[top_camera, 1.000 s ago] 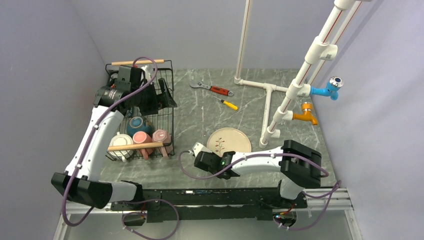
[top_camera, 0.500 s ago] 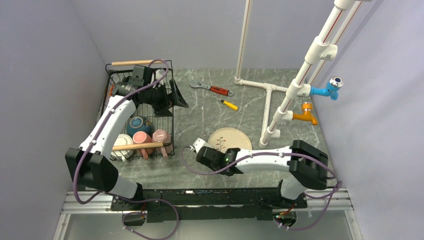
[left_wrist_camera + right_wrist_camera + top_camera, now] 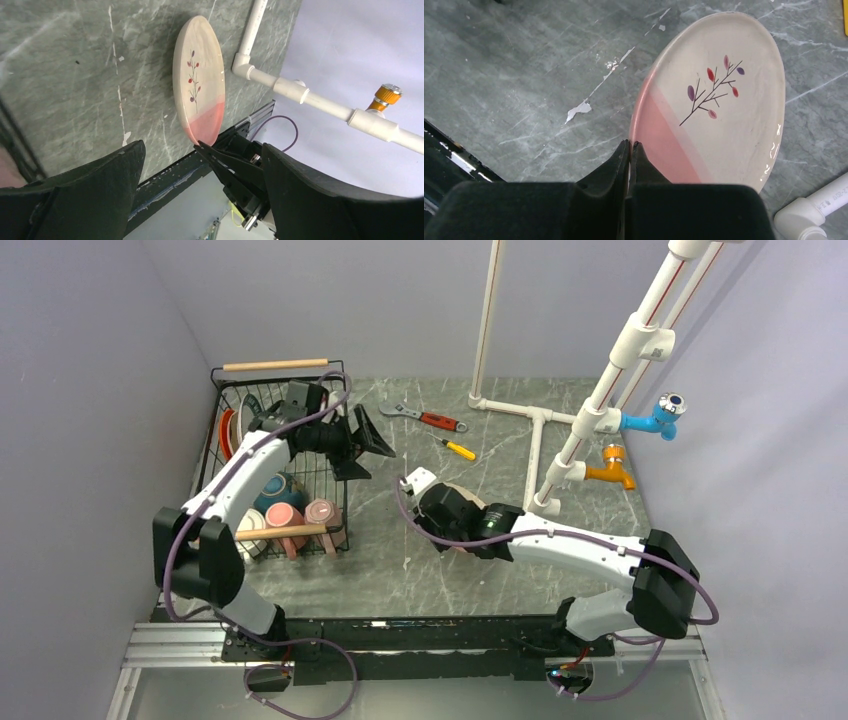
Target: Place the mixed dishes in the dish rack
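Note:
A cream plate (image 3: 724,115) with a pink segment and a twig drawing stands tilted up over the stone table. My right gripper (image 3: 630,145) is shut on its pink rim. In the top view the right arm covers most of the plate. Just right of the dish rack (image 3: 335,375), my left gripper (image 3: 367,460) hangs open and faces the plate (image 3: 200,75) with nothing between its fingers. Inside the rack sit a teal bowl (image 3: 272,488), two pink mugs (image 3: 283,515) and a white mug (image 3: 243,523). An orange-red plate (image 3: 227,430) stands on edge there.
A red-handled wrench (image 3: 430,420) and a yellow-handled screwdriver (image 3: 458,449) lie behind the plate. The white pipe frame (image 3: 540,430) with a blue tap (image 3: 660,415) and an orange tap (image 3: 615,468) stands at the right. Purple walls close in both sides.
My right gripper has shut on the plate's rim and raised it, moving back. My left arm has swung from over the rack out to its right side, jaws still open.

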Controlling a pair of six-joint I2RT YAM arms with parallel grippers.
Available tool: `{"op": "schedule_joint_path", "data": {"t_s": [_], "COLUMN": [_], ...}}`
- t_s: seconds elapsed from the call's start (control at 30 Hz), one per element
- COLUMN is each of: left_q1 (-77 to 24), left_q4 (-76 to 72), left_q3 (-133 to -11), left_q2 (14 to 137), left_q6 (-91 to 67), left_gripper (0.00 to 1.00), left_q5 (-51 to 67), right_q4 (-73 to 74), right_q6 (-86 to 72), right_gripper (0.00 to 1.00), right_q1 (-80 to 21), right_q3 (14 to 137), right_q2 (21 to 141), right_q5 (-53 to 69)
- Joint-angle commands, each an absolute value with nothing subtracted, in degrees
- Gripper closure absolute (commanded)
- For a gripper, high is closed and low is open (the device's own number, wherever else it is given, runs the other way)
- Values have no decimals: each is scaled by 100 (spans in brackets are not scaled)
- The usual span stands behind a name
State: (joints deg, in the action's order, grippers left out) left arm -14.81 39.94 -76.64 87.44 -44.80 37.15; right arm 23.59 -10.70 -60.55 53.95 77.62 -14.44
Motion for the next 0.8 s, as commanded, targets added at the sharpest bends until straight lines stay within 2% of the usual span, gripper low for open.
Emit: {"op": "schedule_joint_path", "data": {"t_s": [0.0,0.23,0.43,0.77], "left_q1": [-1865,-2632,-2894,-3143], "left_q4": [3705,4081,3626,3382], "left_q3": [-7923,-8304,-8021,-8110], "left_q2": [9240,9902,10179,10715], "left_q6": [-4571,-4393,-4752,-4871], "left_gripper": [10,20,31,36], "left_q5": [3935,3320,3452,3609], "right_q4": [2043,1945,1910,1883], "right_q6": [-1078,-1193,-1195,-1264], "right_gripper": [100,100,100,100], "right_q1": [-5903,-5757,-5682,-5607], "right_q3": [5797,5776,5714,5674], "right_q2": [7520,7445,7351,7292], "right_q5": [-1321,-1298,-1315,-1345]}}
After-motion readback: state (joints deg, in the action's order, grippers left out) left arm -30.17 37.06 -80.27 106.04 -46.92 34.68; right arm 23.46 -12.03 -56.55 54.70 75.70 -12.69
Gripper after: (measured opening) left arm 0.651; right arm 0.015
